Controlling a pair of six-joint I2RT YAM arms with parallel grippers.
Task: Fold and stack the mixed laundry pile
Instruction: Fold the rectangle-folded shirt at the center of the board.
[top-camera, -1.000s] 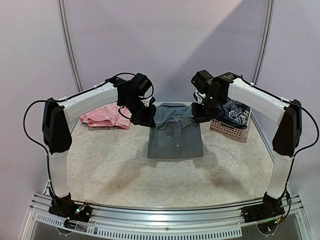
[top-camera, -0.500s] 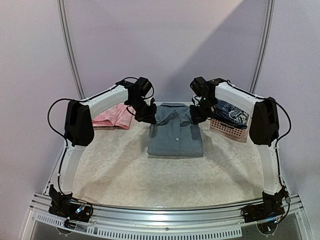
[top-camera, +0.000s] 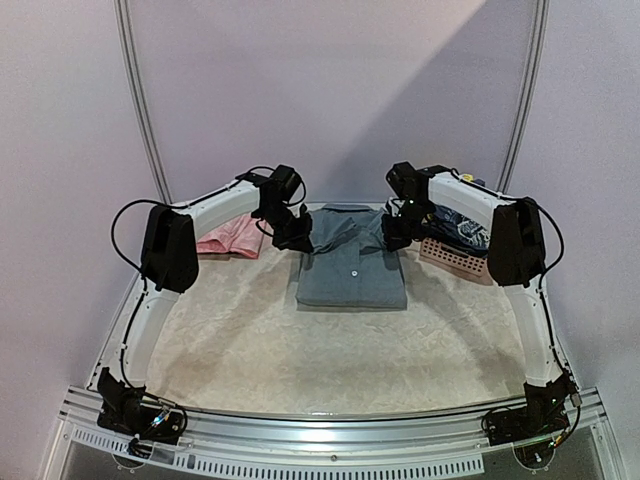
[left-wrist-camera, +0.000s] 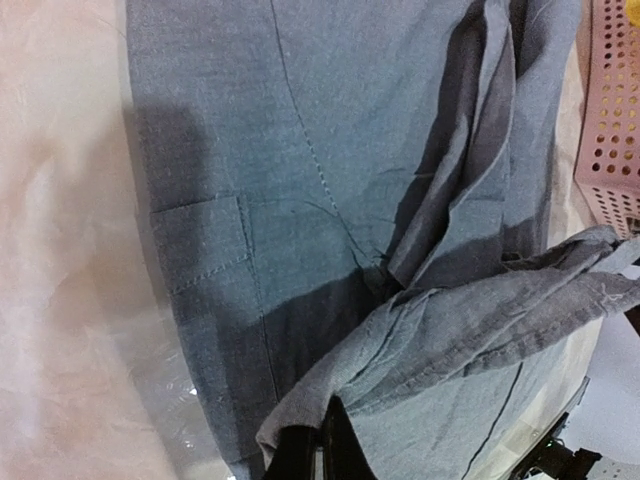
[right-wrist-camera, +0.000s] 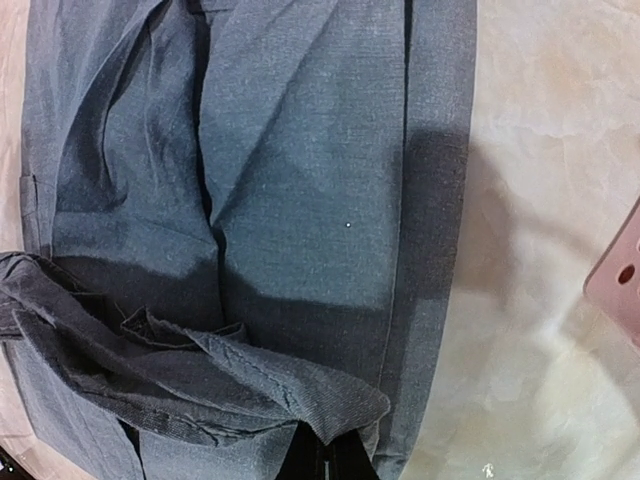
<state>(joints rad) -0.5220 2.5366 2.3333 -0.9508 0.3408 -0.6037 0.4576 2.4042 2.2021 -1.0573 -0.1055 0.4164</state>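
On the counter the grey collared shirt lies half-folded. My left claw and right claw, the 2 pinched shut on its lifted edge, have carried it back toward the collar: fold nearly done, I judge.

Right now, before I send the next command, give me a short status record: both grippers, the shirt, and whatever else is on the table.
left gripper: shut, pinching the grey shirt at its far left edge
right gripper: shut, pinching the shirt at its far right edge
grey shirt: mid-table, front up, pinched cloth lifted and bunched at each gripper
pink garment: folded flat, far left, apart from the shirt
pink basket: far right
navy garment: inside the basket, unfolded
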